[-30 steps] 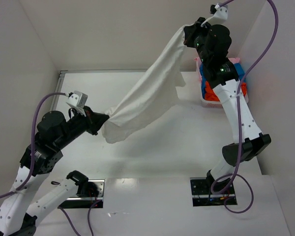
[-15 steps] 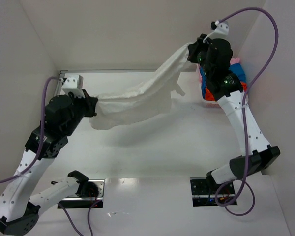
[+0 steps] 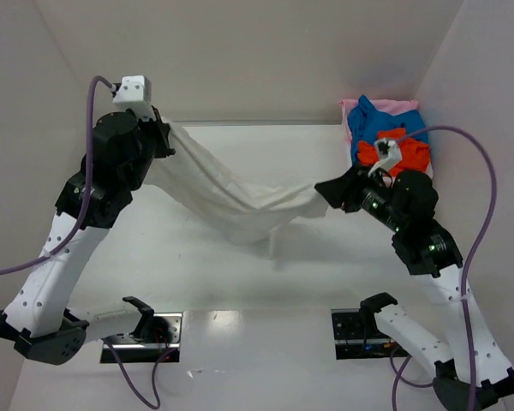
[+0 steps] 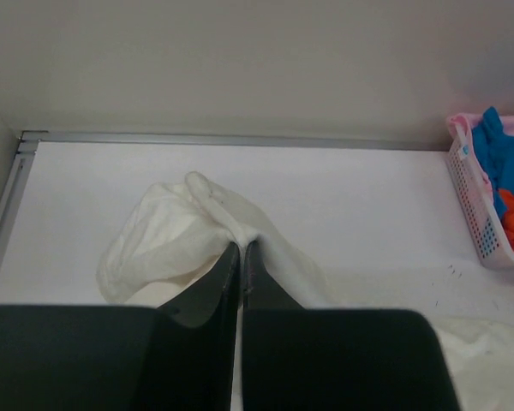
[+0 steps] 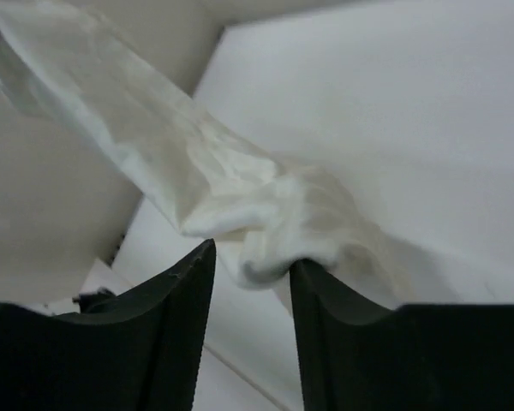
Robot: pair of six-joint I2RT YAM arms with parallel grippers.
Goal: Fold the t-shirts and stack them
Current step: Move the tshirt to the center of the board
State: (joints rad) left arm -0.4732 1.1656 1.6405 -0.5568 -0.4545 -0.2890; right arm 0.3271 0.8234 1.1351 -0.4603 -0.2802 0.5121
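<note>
Left wrist: left gripper (image 4: 242, 247) pinches off-white t-shirt (image 4: 163, 238) (overhead hides pinch).

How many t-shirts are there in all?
4. An off-white t-shirt hangs stretched over the table; a blue t-shirt, an orange-red t-shirt and a pink t-shirt lie piled in the white basket. More may hide underneath.

Off-white t-shirt (image 3: 231, 201) sags outstretched above table; coloured t-shirts (image 3: 385, 137) lie heaped.

No text, brand, number or sign can be read in any view. A small blue tag (image 4: 464, 151) on the white basket (image 4: 477, 214), at three o'clock in the left wrist view, is too small to read.
</note>
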